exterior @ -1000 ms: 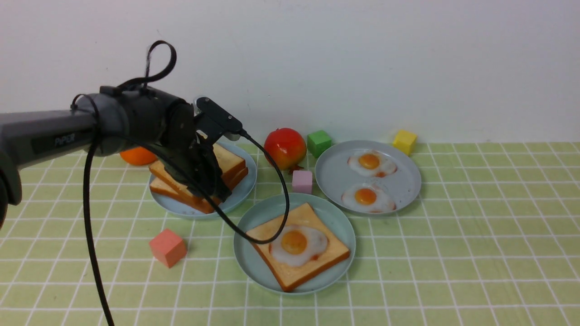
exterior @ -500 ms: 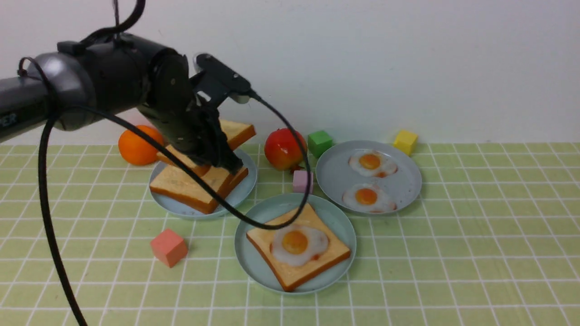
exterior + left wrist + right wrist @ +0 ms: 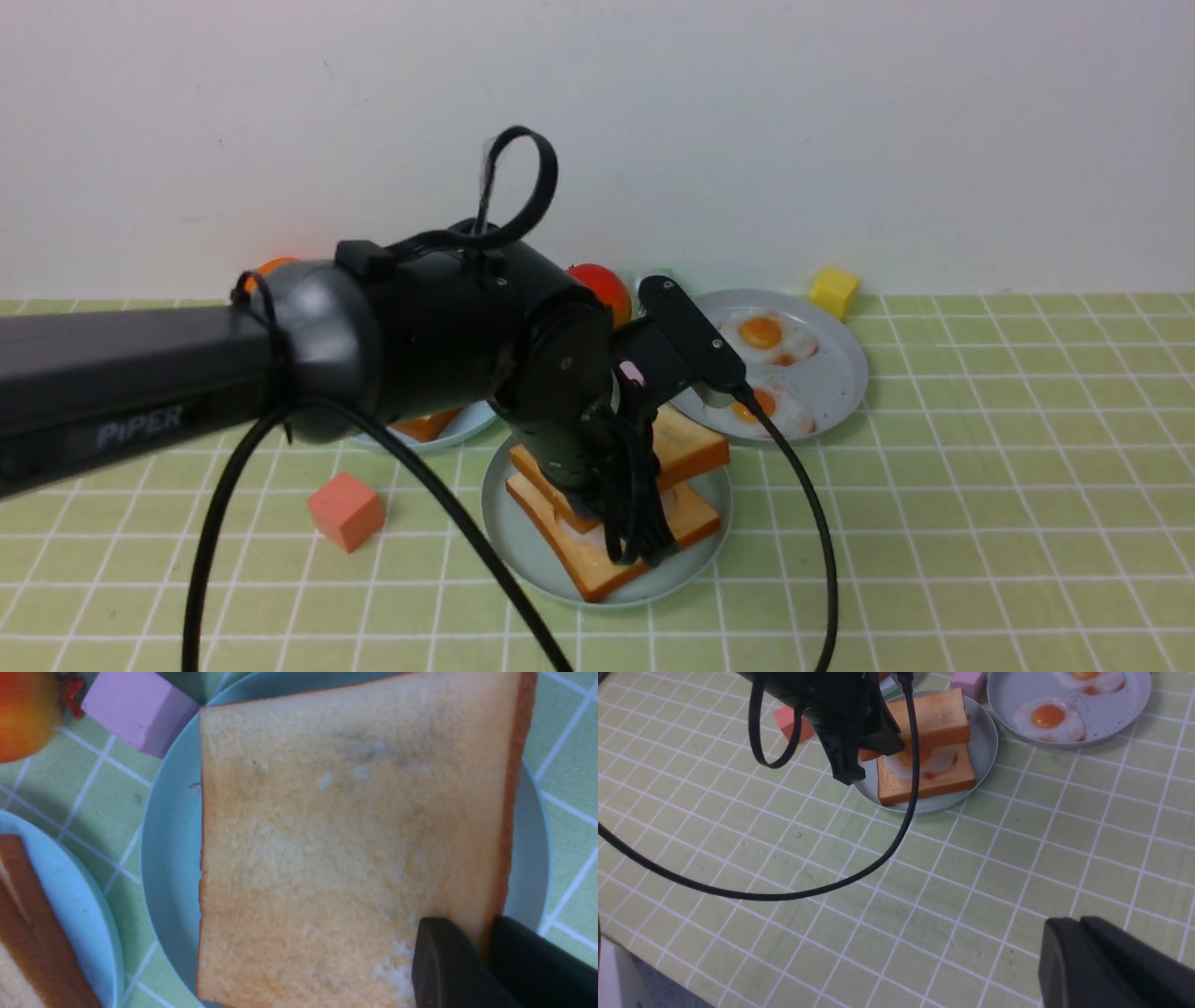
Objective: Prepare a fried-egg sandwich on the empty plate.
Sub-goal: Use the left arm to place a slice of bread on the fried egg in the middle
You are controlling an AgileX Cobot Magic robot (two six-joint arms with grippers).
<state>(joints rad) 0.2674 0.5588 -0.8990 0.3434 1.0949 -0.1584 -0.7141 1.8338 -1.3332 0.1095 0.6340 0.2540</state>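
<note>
Checked green cloth lies beneath. Top toast, judged light and stiff, is pinched at one crust edge by the left gripper, over the egg and lower toast on the plate. Right gripper is seen closed, empty.

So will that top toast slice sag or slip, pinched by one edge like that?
Probably stiff: held by the left gripper at one crust edge, the top toast slice juts out flat, no droop. Likely light: one edge pinch carries it. The glossy fried egg below may let it slide.
</note>
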